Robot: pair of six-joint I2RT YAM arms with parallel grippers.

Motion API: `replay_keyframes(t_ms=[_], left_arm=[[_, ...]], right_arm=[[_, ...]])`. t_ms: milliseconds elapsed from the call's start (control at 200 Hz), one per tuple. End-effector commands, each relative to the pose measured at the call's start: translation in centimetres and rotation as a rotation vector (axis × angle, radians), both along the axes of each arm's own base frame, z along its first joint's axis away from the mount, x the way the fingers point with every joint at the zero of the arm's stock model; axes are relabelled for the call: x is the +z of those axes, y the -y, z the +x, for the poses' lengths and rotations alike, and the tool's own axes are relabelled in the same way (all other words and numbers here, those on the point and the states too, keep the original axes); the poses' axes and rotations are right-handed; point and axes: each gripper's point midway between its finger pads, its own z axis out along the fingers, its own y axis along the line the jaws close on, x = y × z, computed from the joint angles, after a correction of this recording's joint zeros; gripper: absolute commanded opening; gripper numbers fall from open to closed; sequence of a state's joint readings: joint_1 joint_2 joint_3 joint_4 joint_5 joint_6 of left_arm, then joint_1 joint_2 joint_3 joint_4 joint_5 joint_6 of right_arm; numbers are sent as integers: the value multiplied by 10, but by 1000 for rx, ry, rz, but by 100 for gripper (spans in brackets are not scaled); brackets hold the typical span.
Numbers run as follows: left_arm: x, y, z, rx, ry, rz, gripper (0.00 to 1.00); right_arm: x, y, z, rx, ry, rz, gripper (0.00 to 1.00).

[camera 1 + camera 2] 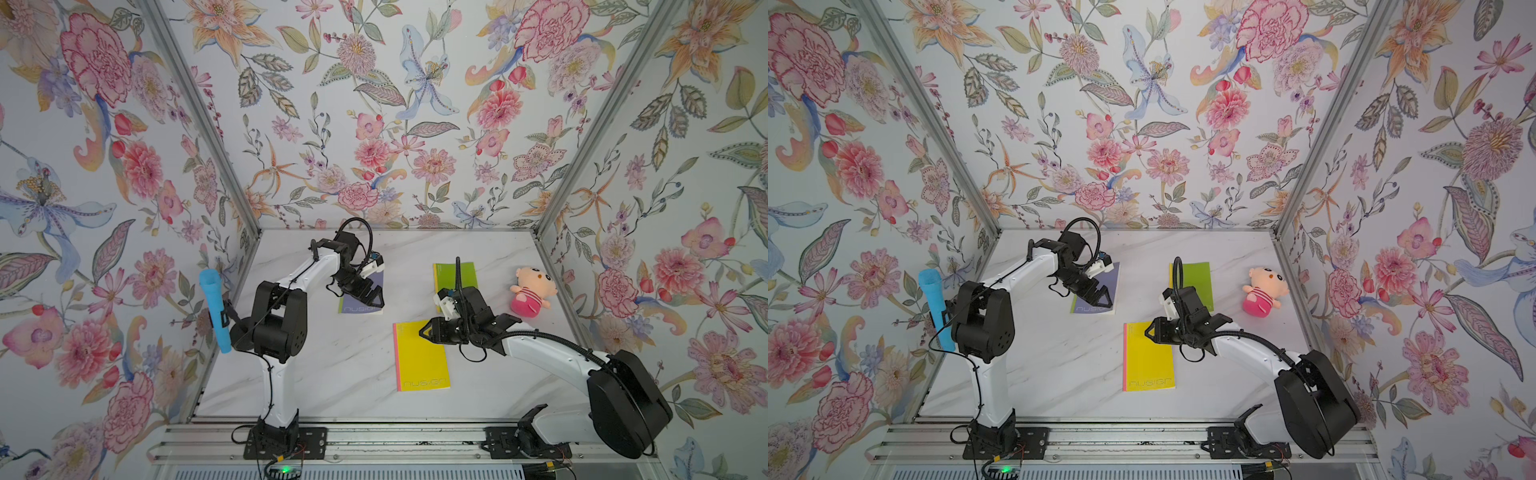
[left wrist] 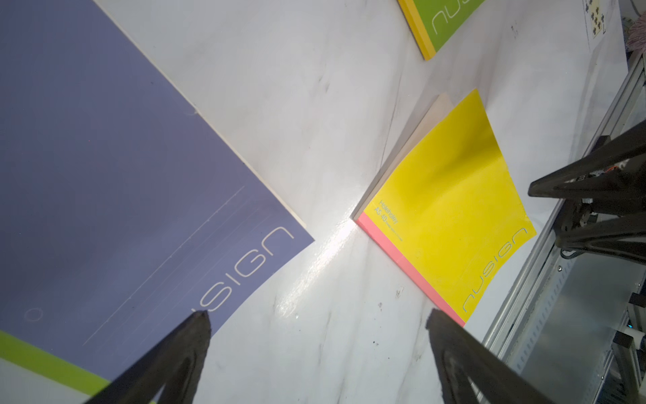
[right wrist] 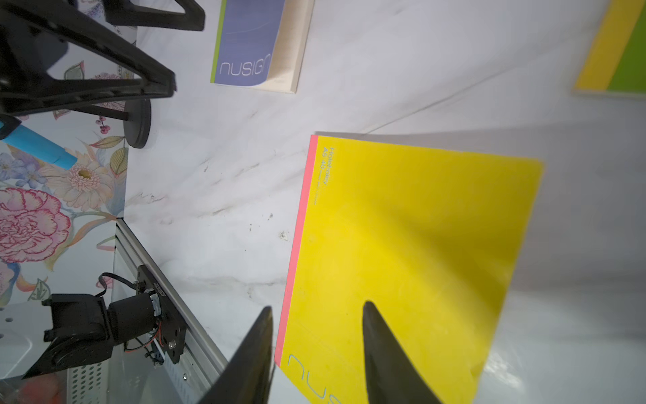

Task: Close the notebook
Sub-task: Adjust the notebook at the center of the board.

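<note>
Three notebooks, one plush doll, one blue tube and two grippers on a white marble table (image 1: pixel 332 374).

Nearest, in the middle of the table, the yellow notebook (image 1: pixel 422 357) lies flat with its cover up. It has a pink strip along the spine and "nusign" printed at the near end, and the cover bows up a little at the far end, where pale page edges show. The right gripper (image 3: pixel 316 307) is low over the yellow notebook's far end, its jaws a narrow gap apart with nothing between them; whether it touches the cover I cannot tell. Further back and to the left, the left gripper (image 2: pixel 316 314) hangs wide open and empty over the near corner of the purple notebook (image 1: pixel 359 308). Farthest, to the right, lie the green notebook (image 1: pixel 455 274) and the plush doll (image 1: pixel 534 291), well apart. The blue tube (image 1: pixel 214 311) is against the left wall.
</note>
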State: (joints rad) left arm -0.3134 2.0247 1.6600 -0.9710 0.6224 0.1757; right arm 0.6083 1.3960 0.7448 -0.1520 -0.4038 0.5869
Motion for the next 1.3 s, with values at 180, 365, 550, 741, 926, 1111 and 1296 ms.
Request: replay_keyframes(t_ms=[180,365,550,741,926,1111,1296], left_arm=[[-3,-31,16,74,91,56,100],[-26,-72,34,177,124,171,100],[-39,-95,47,223,141,231,100],[-63,-101,52,224,113,287,100],[-72,-95,54,218,97,274,100],[-73,-73,43,171,79,243,100],[-66,-60,39,172,73,221,100]], right_arm=[[-40,9,-1,-15,-65,-46,36],[-63,20,-4,-33,-100,-104,36],[-82,26,-7,-36,-137,-166,35],[-73,24,-4,-28,-102,-154,37],[-55,23,1,-29,-61,-134,44],[-45,21,6,-30,-37,-121,53],[-41,15,7,-15,-37,-110,58]])
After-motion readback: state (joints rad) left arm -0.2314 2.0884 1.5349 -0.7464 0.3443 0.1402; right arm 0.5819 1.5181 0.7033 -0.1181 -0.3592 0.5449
